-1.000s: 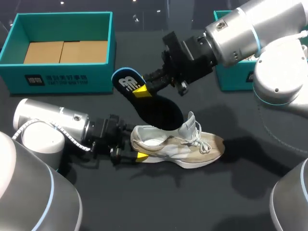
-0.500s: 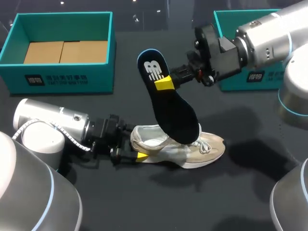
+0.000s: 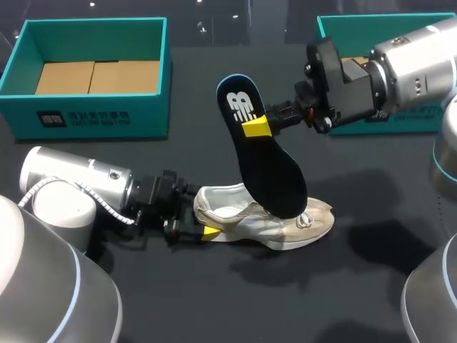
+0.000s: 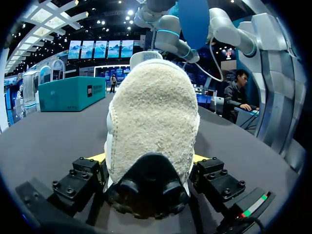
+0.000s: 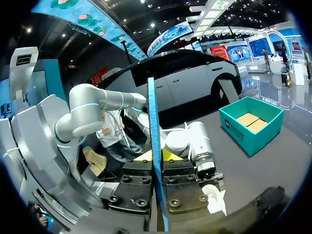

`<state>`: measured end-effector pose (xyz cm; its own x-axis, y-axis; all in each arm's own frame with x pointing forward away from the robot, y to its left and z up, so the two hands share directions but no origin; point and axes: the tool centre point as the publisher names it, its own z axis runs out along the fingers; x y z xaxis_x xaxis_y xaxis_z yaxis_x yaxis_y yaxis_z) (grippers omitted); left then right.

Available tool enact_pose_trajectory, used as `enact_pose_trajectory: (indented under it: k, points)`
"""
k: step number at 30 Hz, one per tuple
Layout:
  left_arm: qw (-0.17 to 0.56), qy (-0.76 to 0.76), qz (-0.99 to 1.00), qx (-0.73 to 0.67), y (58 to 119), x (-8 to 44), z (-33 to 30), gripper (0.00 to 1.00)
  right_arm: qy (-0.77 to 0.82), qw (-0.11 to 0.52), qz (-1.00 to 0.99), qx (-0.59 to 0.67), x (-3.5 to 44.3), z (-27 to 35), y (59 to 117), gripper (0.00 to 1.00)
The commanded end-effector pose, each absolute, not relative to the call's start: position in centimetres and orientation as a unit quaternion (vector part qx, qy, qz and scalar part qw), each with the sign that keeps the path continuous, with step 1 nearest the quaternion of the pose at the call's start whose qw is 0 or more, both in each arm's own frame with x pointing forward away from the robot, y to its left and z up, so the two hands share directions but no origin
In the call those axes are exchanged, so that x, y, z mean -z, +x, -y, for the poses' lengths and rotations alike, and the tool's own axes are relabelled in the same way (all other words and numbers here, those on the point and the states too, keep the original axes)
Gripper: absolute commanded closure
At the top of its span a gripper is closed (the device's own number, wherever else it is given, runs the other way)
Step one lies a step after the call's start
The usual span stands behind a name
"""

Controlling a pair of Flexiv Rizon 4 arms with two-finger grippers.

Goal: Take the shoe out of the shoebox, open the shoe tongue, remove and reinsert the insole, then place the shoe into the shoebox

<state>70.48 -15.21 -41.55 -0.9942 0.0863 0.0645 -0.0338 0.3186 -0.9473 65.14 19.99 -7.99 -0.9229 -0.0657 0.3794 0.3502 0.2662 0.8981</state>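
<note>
- Swinging up and toward its own side, my right arm now carries the insole at a steep slant instead of the low one of a second ago. The heel end is high and the toe end hangs over the laces of the shoe.
- My right gripper pinches the insole near its heel end, one finger on each face.
- My left gripper has not shifted and clamps the shoe's heel on the table.
- I judge the insole to be out, so toe-first reinsertion comes next.
- The shoebox sits well apart.
</note>
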Motion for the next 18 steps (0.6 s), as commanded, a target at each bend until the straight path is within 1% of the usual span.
enact_pose_trajectory:
  k: [1, 9, 18]
  points:
    - [0.051, -0.016, 0.81, -0.583, 70.4, 41.7, 15.0, 1.0, -0.143, 0.154, 0.748, 0.63, 8.7, -18.2, 63.3, 1.0]
    - [0.051, -0.016, 0.81, -0.583, 70.4, 41.7, 15.0, 1.0, -0.202, 0.129, 0.722, 0.649, 8.6, -16.3, 62.0, 1.0]
    - [0.051, -0.016, 0.81, -0.583, 70.4, 41.7, 15.0, 1.0, -0.215, 0.115, 0.71, 0.661, 8.1, -15.3, 61.4, 1.0]
